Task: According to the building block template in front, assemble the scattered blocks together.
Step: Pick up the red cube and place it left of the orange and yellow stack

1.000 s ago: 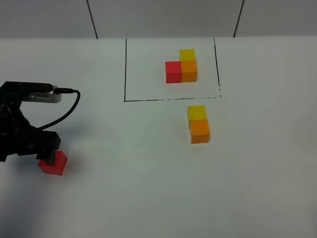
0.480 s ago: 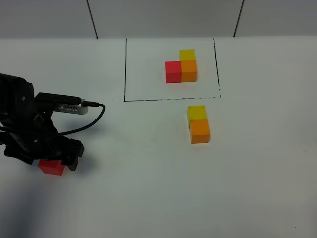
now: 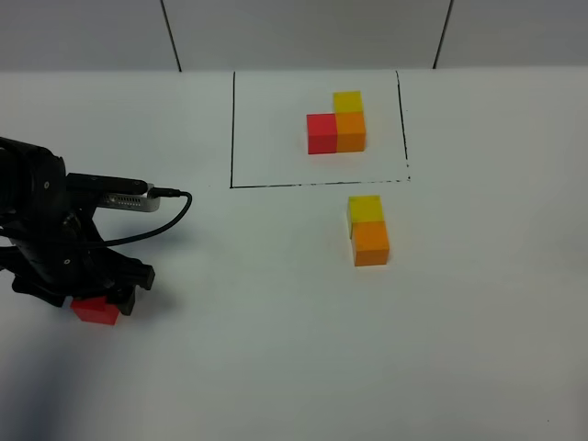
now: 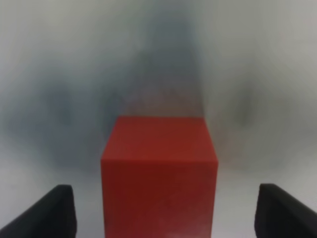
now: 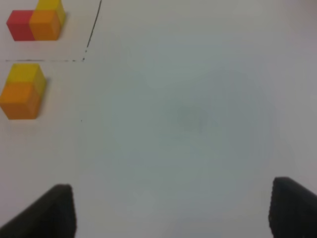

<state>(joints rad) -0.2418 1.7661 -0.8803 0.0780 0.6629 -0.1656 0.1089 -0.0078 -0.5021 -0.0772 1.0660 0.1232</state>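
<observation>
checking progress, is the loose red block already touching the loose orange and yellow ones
No, the red block lies far left at the left gripper, well apart from the yellow block and orange block.

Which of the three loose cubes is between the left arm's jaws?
The red cube, alone between the jaws of the left gripper; the yellow cube and orange cube touch each other far from it.

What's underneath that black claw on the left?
A red cube on the white table, sitting between the left claw's two fingers with gaps either side. From the high camera the claw covers most of the cube; only its front shows.
</observation>
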